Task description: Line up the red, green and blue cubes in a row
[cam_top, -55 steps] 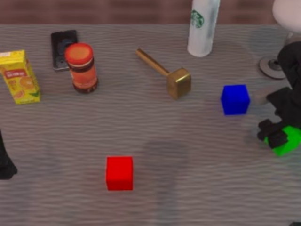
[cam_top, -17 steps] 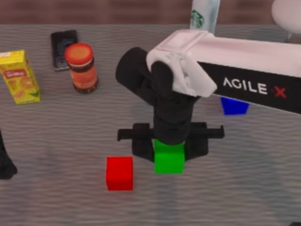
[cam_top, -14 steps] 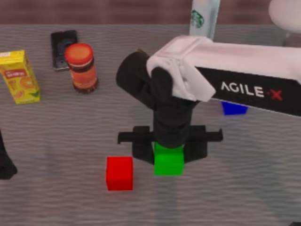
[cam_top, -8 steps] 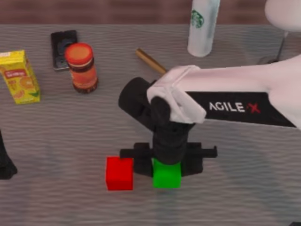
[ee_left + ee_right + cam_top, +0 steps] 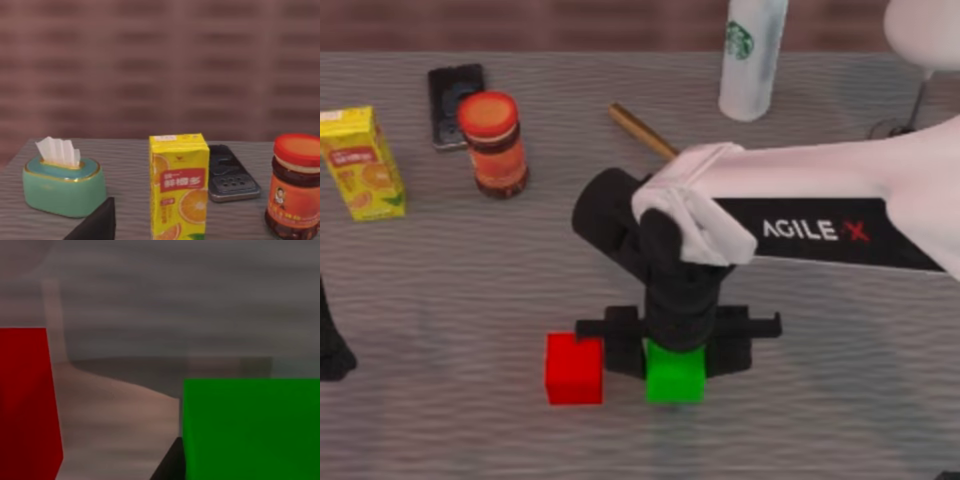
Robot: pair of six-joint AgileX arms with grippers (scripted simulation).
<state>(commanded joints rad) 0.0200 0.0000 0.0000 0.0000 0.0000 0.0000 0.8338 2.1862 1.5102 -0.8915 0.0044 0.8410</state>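
The red cube [image 5: 573,368] rests on the table near the front centre. Just to its right, with a small gap between them, is the green cube [image 5: 675,381], and my right gripper [image 5: 675,362] is shut on it from above, a dark finger on either side. The right wrist view shows the green cube [image 5: 250,430] close up, a dark fingertip [image 5: 170,467] against its side, and the red cube [image 5: 25,400] beside it. The blue cube is hidden under my right arm. My left gripper [image 5: 330,350] is parked at the table's left edge, open.
A red-lidded brown jar [image 5: 493,143], a yellow juice carton [image 5: 360,162] and a dark phone [image 5: 450,100] stand at the back left. A brass hammer's handle [image 5: 640,130] and a white bottle [image 5: 752,55] lie behind the arm. A teal tissue box [image 5: 62,185] shows in the left wrist view.
My right arm carried the green cube from the table's right side across to the red cube's right and lowered it. Over the last half second it barely moved.
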